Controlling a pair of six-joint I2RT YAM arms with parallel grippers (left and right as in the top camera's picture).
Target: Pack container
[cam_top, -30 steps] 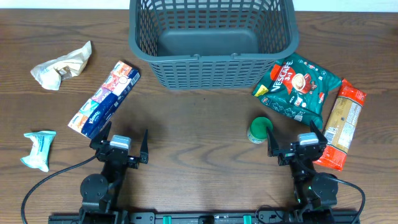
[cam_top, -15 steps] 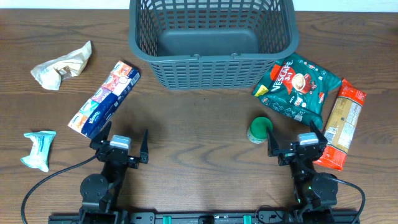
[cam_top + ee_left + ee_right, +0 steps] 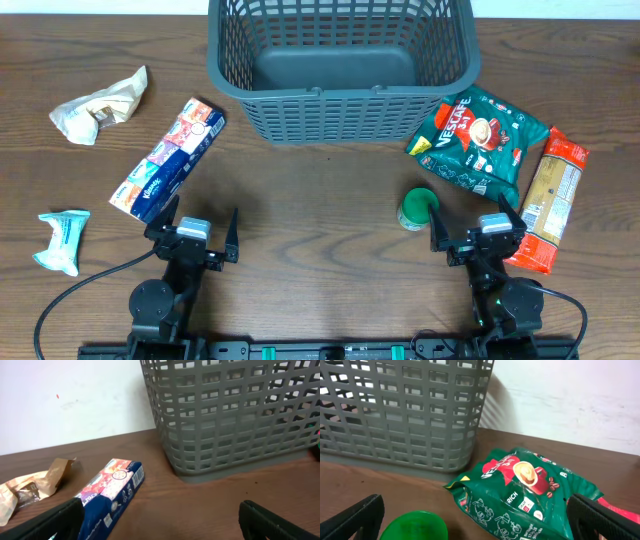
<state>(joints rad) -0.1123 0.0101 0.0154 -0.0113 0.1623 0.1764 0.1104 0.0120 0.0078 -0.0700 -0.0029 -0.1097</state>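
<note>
The dark grey slotted basket (image 3: 340, 60) stands at the back middle, empty inside; it also shows in the left wrist view (image 3: 235, 415) and the right wrist view (image 3: 400, 410). My left gripper (image 3: 194, 238) is open and empty near the front edge, just right of a blue tissue pack (image 3: 168, 158) (image 3: 107, 495). My right gripper (image 3: 478, 233) is open and empty at the front right, in front of a green lid (image 3: 417, 209) (image 3: 415, 527) and a green Nescafe bag (image 3: 478, 140) (image 3: 525, 490).
A red and yellow packet (image 3: 550, 198) lies at the right, beside my right gripper. A crumpled beige wrapper (image 3: 100, 105) (image 3: 35, 485) lies at the back left. A small teal packet (image 3: 62, 240) lies at the front left.
</note>
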